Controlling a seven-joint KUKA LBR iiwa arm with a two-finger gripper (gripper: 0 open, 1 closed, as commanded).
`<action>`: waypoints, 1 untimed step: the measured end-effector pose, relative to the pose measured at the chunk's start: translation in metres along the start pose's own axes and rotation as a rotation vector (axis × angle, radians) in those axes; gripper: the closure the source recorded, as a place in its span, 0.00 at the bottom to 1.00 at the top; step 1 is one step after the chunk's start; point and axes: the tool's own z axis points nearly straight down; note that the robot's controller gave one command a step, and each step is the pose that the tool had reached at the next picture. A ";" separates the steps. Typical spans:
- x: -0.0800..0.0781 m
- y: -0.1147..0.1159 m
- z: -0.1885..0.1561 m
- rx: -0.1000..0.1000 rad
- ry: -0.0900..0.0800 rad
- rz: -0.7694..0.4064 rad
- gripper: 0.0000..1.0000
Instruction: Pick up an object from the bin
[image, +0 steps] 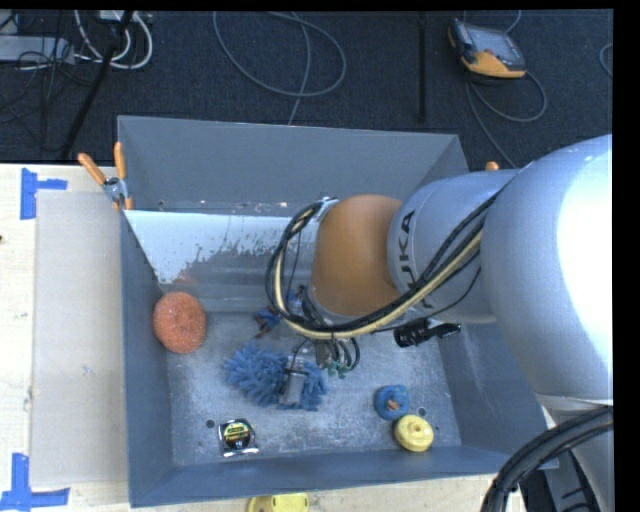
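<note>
Toward the left wall of the bin (142, 400), an orange scouring ball (180, 322) lies apart. Mid-floor lies a blue shaggy tuft (255, 370), perhaps a duster head, with the gripper (297, 386) down in its right side; whether apart or clamped I cannot tell. Loose strands could slip out or snag.

You have an orange round scrubber (180, 321) left of centre, lying alone. Low in the frame, left of the middle, sits a small black-and-yellow tape measure (237, 435). Toward the lower right, a small blue piece (391, 402) with an orange spot lies just beside a yellow rounded toy (413, 432). Along the top, loose cables (290, 50) trail over the dark floor (380, 100), and an orange-and-grey handheld device (486, 47) rests at upper right.
</note>
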 end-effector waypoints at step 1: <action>0.007 0.004 0.017 -0.002 -0.009 0.109 1.00</action>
